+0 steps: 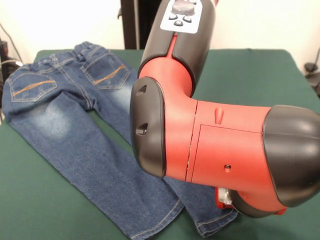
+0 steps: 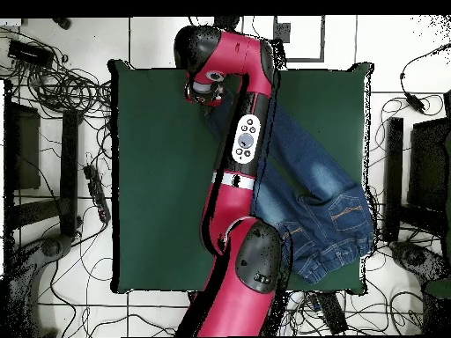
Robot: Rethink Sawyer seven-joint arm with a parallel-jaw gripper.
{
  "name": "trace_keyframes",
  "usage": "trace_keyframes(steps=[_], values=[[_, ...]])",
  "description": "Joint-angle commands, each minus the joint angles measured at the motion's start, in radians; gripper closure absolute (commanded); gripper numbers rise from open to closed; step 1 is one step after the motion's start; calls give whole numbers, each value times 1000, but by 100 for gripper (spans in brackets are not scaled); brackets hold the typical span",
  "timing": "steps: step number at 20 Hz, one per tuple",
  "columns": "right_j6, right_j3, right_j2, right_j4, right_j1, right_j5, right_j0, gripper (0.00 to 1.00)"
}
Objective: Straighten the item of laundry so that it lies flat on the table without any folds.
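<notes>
The blue denim jeans lie back side up on the green table, with the orange-stitched pockets at the far left and the waistband reaching the table's left edge. Both legs run side by side toward the near right. One hem shows, and the other is partly under my arm. In the overhead view the jeans run from the lower right up to my wrist. My gripper is almost hidden under the red and black arm, low over the leg ends; it also shows in the overhead view.
My bulky arm covers the middle and right of the front view. The overhead view shows bare green felt left of the arm. Cables and black stands lie on the floor round the table.
</notes>
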Motion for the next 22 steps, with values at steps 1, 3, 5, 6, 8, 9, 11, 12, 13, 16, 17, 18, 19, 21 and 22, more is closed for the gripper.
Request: trace_keyframes(steps=[1, 3, 5, 6, 8, 9, 11, 12, 13, 16, 17, 18, 19, 21, 22], values=[[-68, -17, -43, 66, 68, 32, 97, 100], [-50, 0, -61, 98, 63, 45, 96, 100], [-26, 28, -87, 144, 59, 53, 91, 100], [-13, 41, -101, 165, 56, 56, 90, 100], [9, 61, -124, 201, 52, 60, 89, 100], [14, 61, -131, 212, 50, 60, 92, 100], [17, 53, -141, 226, 48, 61, 103, 100], [22, 55, -149, 238, 47, 61, 105, 100], [27, 57, -158, 250, 46, 61, 107, 100], [49, 75, -192, 298, 43, 58, 109, 100], [51, 73, -197, 305, 42, 55, 112, 100], [52, 71, -203, 312, 42, 51, 116, 100], [52, 68, -209, 318, 42, 48, 119, 100], [54, 64, -223, 332, 39, 47, 125, 100], [54, 59, -228, 337, 37, 46, 130, 100]])
